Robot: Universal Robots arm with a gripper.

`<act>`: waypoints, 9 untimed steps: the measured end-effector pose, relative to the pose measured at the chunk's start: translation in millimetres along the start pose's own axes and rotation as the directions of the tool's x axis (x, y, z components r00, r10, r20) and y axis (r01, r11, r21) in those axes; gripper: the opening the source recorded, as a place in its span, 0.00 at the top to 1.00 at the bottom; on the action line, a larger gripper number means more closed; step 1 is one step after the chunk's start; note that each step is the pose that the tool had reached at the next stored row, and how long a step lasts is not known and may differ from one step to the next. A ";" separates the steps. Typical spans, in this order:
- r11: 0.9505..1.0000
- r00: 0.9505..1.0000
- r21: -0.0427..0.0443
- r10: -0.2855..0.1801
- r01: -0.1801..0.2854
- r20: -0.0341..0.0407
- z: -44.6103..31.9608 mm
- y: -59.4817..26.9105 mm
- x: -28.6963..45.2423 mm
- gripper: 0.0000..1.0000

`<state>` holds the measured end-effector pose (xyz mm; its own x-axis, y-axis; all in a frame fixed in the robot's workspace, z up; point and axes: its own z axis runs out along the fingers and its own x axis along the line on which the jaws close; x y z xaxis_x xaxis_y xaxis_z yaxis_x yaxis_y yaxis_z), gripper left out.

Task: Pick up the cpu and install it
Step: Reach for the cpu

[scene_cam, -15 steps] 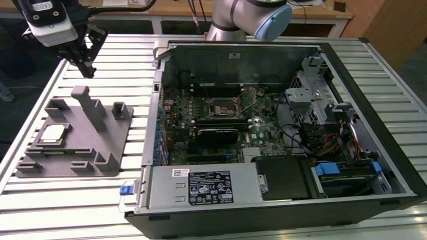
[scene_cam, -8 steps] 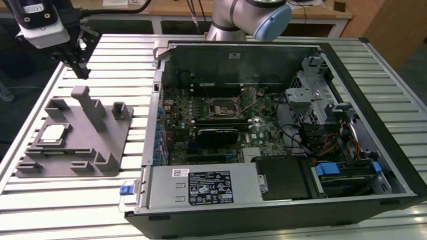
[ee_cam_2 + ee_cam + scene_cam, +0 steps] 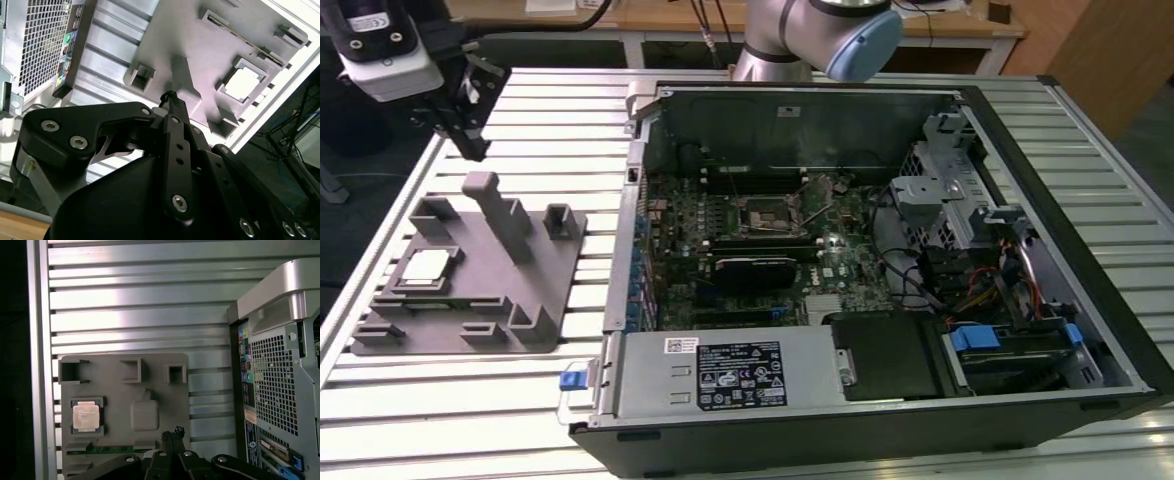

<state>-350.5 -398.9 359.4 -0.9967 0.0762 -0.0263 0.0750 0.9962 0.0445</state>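
The cpu (image 3: 427,268) is a small silver-grey square lying in a recess of the grey fixture (image 3: 487,285) at the exterior view's left. Both wrist views show the cpu (image 3: 86,416) (image 3: 241,84) flat in its pocket on the fixture (image 3: 120,390) (image 3: 200,45). My gripper (image 3: 471,148) hangs above the fixture, well above and apart from the cpu. Its black fingers come together at the tip (image 3: 173,431) (image 3: 169,95), shut with nothing between them. The black socket frame (image 3: 763,215) sits on the motherboard inside the open computer case.
The open computer case (image 3: 1014,150) takes up the middle and right of the slatted metal table (image 3: 560,120). A tall grey post (image 3: 487,210) rises from the fixture beside the cpu. The power supply (image 3: 720,375) and drive cage (image 3: 947,190) flank the motherboard.
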 end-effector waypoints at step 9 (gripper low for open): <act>1.000 1.000 0.000 0.000 0.000 0.000 4.9 -1.3 13.6 0.89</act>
<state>-364.0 -398.9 354.0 -0.9967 0.0762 -0.0264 0.0750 0.9962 0.0445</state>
